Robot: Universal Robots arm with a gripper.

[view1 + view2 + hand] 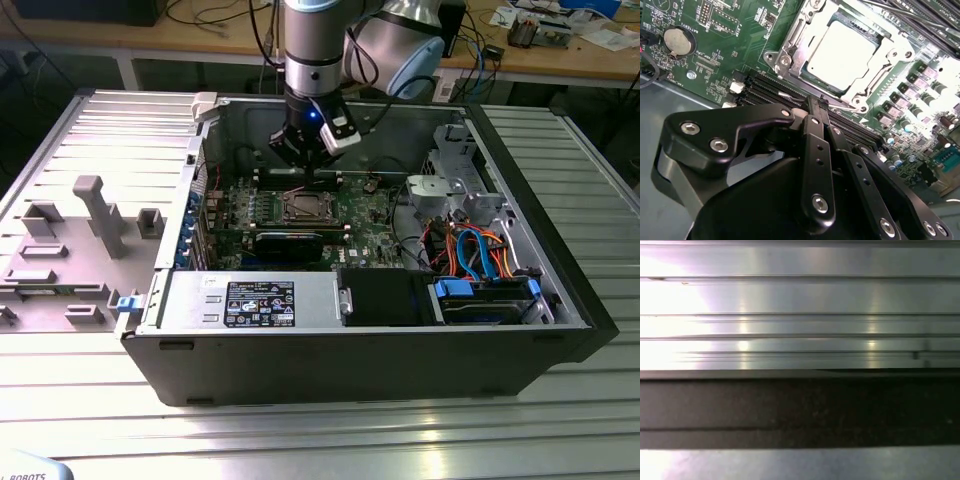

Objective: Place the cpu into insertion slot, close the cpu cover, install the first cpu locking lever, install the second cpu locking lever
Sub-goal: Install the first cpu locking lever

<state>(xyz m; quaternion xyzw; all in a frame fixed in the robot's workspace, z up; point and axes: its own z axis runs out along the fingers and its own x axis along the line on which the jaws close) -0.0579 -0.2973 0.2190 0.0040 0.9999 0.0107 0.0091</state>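
Note:
The cpu [840,50] lies flat in the insertion slot [303,206] on the green board, its pale metal top lit brightly. The silvery cpu cover [790,49] lies down around it as a frame. A thin wire lever runs along the socket's side [879,80]. My gripper [816,103] hangs just off the middle of one side of the socket, over the memory slots, with its black fingers [815,150] pressed together and the wire lever at their tips. In the exterior view the gripper [308,170] points down into the open computer case, just behind the socket.
Long black memory slots [765,87] run beside the socket, and a coin battery [677,41] sits further off. The case walls [330,360] ring the board. A power supply [250,300] and a drive cage with blue cables [480,250] stand near the front. A grey fixture tray [80,230] lies at the exterior view's left.

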